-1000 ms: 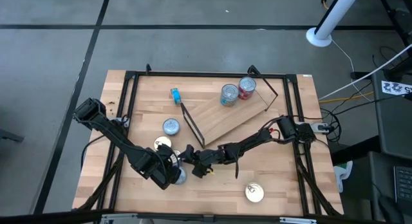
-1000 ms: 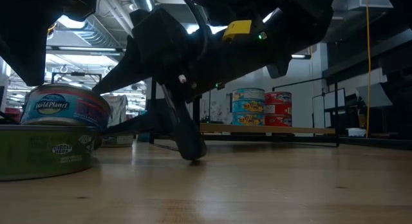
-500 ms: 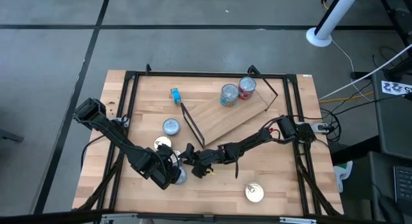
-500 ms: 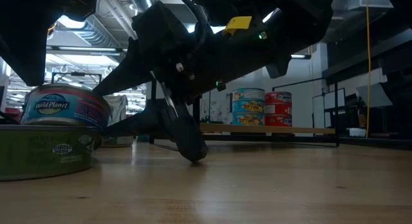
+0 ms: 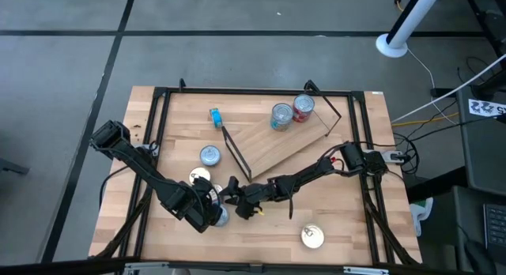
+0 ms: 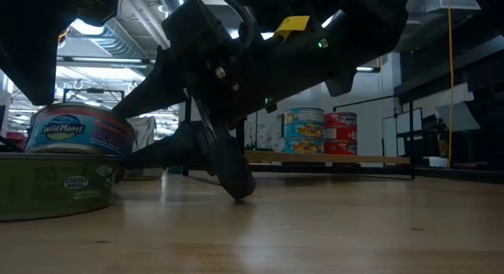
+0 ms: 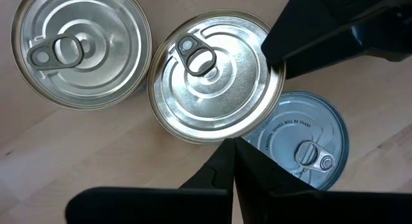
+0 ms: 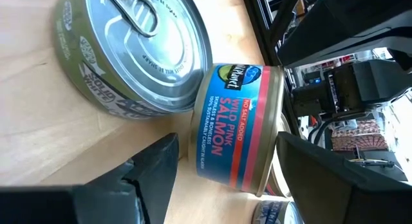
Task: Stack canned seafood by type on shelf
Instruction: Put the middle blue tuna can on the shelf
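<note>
The left pincer [image 5: 215, 214], pressed together, hovers above three crowded tins at the table's [image 5: 340, 227] near left part. The right pincer [image 8: 222, 163] grips a blue salmon tin [image 8: 235, 129]; a green tin [image 8: 132, 53] stands just beside. The shelf [image 5: 277, 145] carries a blue stack [image 5: 281, 115] and a red stack [image 5: 303, 107] touching.

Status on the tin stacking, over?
Left tool shut, above tins. Right tool gripping salmon tin. Green tin close alongside.
</note>
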Robot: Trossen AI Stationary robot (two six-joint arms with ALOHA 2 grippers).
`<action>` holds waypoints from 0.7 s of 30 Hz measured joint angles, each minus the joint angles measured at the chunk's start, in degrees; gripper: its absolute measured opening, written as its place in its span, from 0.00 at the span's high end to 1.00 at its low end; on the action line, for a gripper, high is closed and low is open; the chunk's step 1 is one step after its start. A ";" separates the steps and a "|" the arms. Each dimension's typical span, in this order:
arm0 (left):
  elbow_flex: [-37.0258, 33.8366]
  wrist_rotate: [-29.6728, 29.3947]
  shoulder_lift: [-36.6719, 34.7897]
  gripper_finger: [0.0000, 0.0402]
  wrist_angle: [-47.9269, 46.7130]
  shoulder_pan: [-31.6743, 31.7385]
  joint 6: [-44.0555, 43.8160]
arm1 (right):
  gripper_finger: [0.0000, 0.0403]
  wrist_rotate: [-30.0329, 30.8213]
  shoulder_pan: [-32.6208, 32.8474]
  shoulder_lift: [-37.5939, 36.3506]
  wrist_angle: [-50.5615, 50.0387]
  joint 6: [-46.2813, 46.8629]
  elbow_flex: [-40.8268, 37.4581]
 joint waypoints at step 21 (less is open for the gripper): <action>0.00 -0.01 0.00 0.99 0.00 0.00 -0.09 | 0.35 1.44 0.02 0.30 0.81 0.30 1.29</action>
